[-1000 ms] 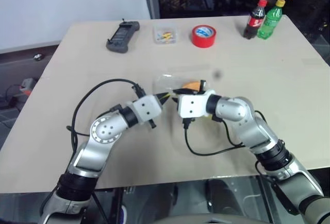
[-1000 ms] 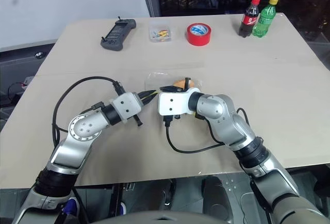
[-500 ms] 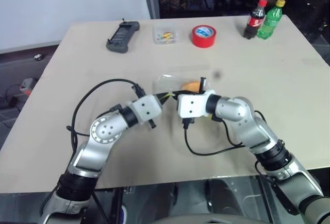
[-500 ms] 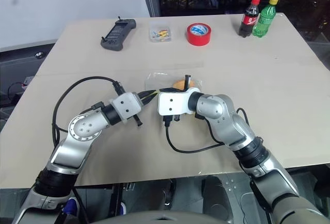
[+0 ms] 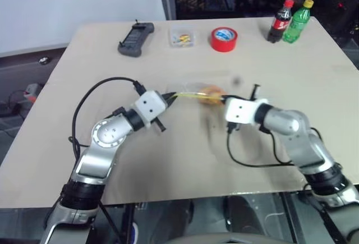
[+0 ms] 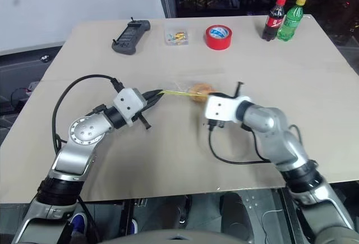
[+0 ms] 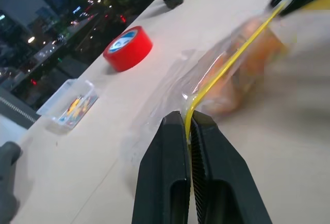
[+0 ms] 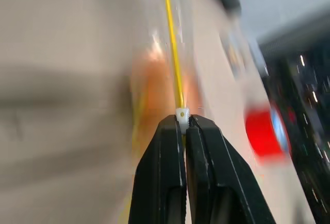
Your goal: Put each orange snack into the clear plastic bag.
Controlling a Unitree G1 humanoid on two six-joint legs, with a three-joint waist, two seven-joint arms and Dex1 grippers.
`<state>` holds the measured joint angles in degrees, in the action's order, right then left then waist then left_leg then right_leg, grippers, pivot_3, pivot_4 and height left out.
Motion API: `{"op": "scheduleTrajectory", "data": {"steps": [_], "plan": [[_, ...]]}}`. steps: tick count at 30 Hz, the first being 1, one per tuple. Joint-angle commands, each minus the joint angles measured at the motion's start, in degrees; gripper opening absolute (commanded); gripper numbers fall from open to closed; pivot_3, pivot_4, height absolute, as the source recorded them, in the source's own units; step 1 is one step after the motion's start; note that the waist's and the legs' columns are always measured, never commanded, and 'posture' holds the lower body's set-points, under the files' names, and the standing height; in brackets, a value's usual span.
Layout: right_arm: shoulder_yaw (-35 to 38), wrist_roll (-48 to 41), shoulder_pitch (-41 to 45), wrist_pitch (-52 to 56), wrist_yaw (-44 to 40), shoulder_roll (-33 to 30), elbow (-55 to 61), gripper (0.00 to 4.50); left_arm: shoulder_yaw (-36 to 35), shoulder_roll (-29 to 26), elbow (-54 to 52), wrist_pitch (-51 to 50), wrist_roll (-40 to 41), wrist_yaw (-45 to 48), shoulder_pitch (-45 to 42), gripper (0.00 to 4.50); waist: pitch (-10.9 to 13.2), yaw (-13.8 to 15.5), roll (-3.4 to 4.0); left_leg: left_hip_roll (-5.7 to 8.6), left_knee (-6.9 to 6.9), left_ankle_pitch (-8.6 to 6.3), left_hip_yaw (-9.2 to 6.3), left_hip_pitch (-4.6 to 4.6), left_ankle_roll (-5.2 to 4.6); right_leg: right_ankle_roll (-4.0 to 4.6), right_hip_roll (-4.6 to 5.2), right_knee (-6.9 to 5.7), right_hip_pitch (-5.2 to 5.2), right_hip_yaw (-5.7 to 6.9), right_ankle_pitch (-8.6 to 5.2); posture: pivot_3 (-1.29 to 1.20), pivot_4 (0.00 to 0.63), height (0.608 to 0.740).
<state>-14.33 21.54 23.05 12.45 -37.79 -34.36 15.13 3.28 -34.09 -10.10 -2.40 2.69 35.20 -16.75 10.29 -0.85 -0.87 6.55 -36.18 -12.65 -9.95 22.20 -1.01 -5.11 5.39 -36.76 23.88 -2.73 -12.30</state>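
Both jaws clenched: left gripper (image 7: 188, 126) on clear plastic bag (image 7: 206, 87), right gripper (image 8: 182, 126) on its slider, now dragged right; orange snacks (image 5: 211, 93) sealed inside, you're nearly done.

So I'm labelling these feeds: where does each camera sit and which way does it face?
Head eyes: look forward and down over both arms at the table and clear plastic bag.
Left wrist: looks along the left gripper, shut on the bag's seal strip.
Right wrist: looks along the right gripper, pinching the strip.
Shared: red tape roll, orange snacks.
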Motion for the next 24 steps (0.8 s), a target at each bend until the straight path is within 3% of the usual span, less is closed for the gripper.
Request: {"op": "scheduleTrajectory", "data": {"steps": [1, 7, 14, 21, 24], "plan": [[7.75, 1.05, -2.03, 3.86, 2.38, -4.01, -1.27, 0.04, -6.13, -0.99, 2.03, -0.10, 0.83, -2.61, -0.76, 0.00, 0.00, -0.07, 0.00, -0.01, 0.01, 0.00, 0.01, 0.00, 0.00, 0.00, 0.00, 0.00, 0.00, -0.01, 0.00, 0.00, 0.150, 0.740], [8.66, 0.16, -1.39, 4.31, 3.57, -5.07, -1.74, 0.04, -5.45, -0.22, 3.59, -1.01, 2.43, -2.34, -2.37, 0.00, 0.00, 0.14, -0.01, -0.02, -0.01, 0.00, 0.02, 0.00, -0.01, -0.01, 0.00, 0.01, -0.03, -0.01, 0.00, 0.00, 0.150, 0.740], [10.38, -1.01, 12.59, 0.16, 6.94, -5.15, -12.35, 0.04, -4.69, 4.10, 15.10, -5.54, 4.11, -1.48, -19.47, 0.00, 0.04, 0.05, -0.01, 0.02, -0.25, 0.03, 0.01, 0.30, 0.01, -0.01, -0.01, 0.00, 0.08, 0.28, 0.04, 0.00, 0.150, 0.740], [13.99, -11.16, 14.34, 5.42, -0.06, -4.38, -9.54, 0.04, -4.08, 6.01, 20.64, -10.82, 5.72, -0.28, -28.75, 0.00, 0.03, -0.03, -0.03, 0.06, -0.17, 0.14, 0.01, 0.67, 0.22, 0.01, 0.06, 0.15, 0.37, 0.23, 0.04, 0.00, 0.150, 0.740], [13.66, -11.51, 13.29, 5.62, 0.79, -4.18, -10.03, 0.80, -2.70, 8.28, 24.44, -12.62, 5.11, -0.28, -33.61, 0.00, 0.01, 0.04, -0.04, 0.19, -0.31, 0.15, -0.01, 1.21, 0.21, 0.01, 0.17, -0.02, 0.94, 0.21, 0.04, 0.00, 0.150, 0.740]]}}
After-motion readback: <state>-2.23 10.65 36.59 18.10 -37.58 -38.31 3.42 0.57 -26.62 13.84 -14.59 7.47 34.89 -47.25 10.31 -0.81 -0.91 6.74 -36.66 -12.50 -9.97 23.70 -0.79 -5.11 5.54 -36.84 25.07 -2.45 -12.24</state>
